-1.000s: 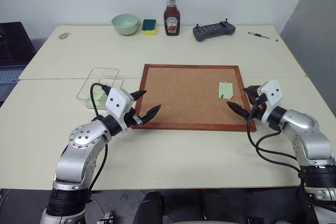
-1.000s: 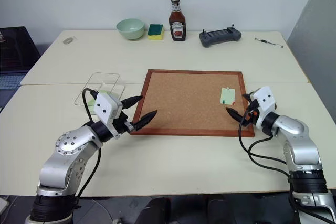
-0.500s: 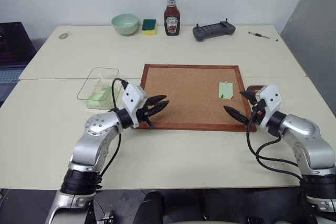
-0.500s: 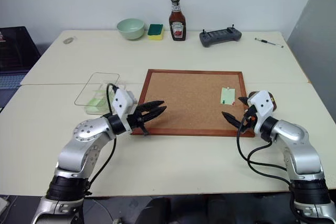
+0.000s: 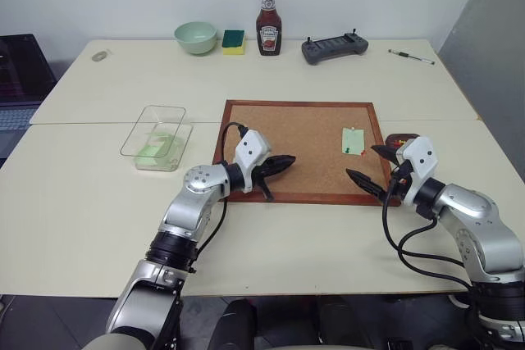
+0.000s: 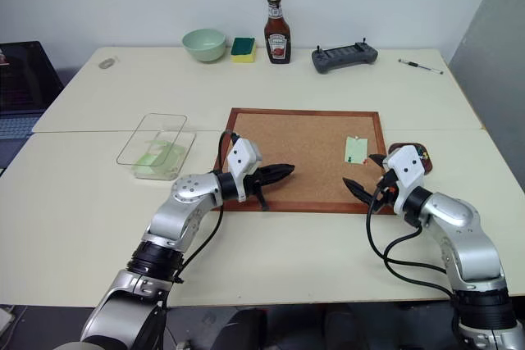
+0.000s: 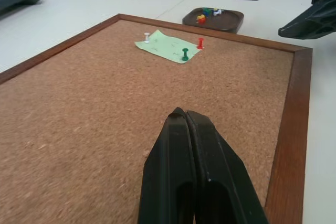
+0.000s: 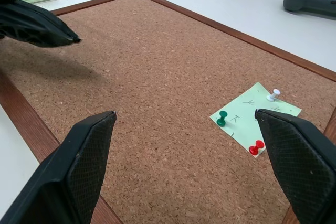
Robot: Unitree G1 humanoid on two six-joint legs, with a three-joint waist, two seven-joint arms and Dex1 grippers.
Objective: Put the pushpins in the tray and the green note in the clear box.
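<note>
The wood-framed cork board [image 5: 299,149] serves as the landmark. Off its left edge stands the transparent rectangular plastic box [image 5: 157,137], with a pale green slip lying inside on its floor. Just past the board's right edge sits the small dark reddish-brown tray [image 7: 213,19], holding a few coloured pins, red, yellow, green and white among them.

On the board's right part lies the pale green paper note [image 8: 255,117], flat on the cork and fastened by three pushpins: a red pushpin [image 8: 256,147], a green pushpin [image 8: 222,118] and a white pushpin [image 8: 272,95].

The left gripper [image 5: 289,160] hangs over the board's near left part, its two black fingers pressed tight together with nothing between them, pointing across the cork toward the note but well apart from it. The right gripper [image 5: 366,168] is at the board's near right corner, its fingers spread wide around empty air, with the note between and beyond the tips; it touches neither note nor pins.

Beyond the board's far edge, along the back of the cream table [image 5: 271,227], stand a pale green bowl [image 5: 195,38], a green-and-yellow sponge [image 5: 233,42], a ketchup bottle [image 5: 268,26], a dark grey handheld controller [image 5: 334,47] and a pen [image 5: 410,56]. The cork between the grippers and the note is bare.
</note>
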